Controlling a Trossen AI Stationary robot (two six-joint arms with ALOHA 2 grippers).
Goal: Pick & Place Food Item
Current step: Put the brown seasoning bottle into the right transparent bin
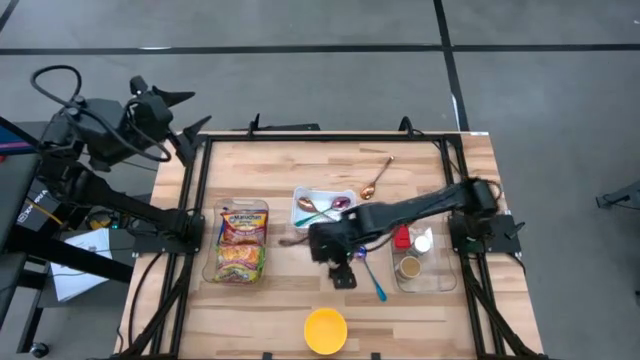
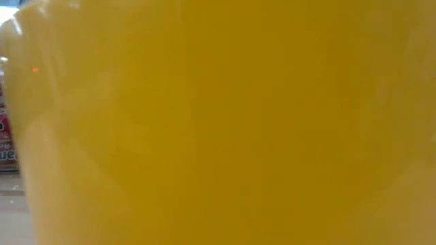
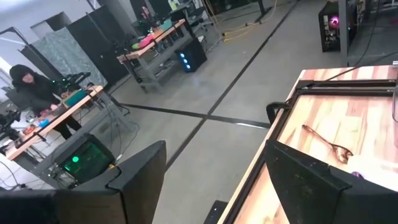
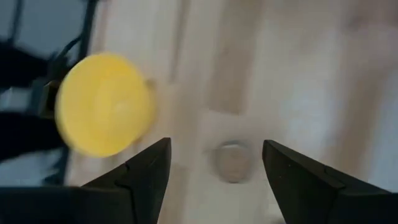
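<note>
The right pincer (image 1: 343, 277) hangs released over bare wood mid-tabletop (image 1: 290, 300), with a small round item (image 4: 232, 161) lying below between its spread fingers. The yellow bowl (image 1: 325, 330) sits near the front edge, open boards around it. The left pincer (image 3: 214, 180), released, waits off the tabletop's back-left corner.

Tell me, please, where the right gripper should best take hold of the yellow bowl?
The yellow bowl sits upright and open near the table's front edge, so I would come straight down with the right gripper and pinch its rim, one finger inside, one outside.
</note>
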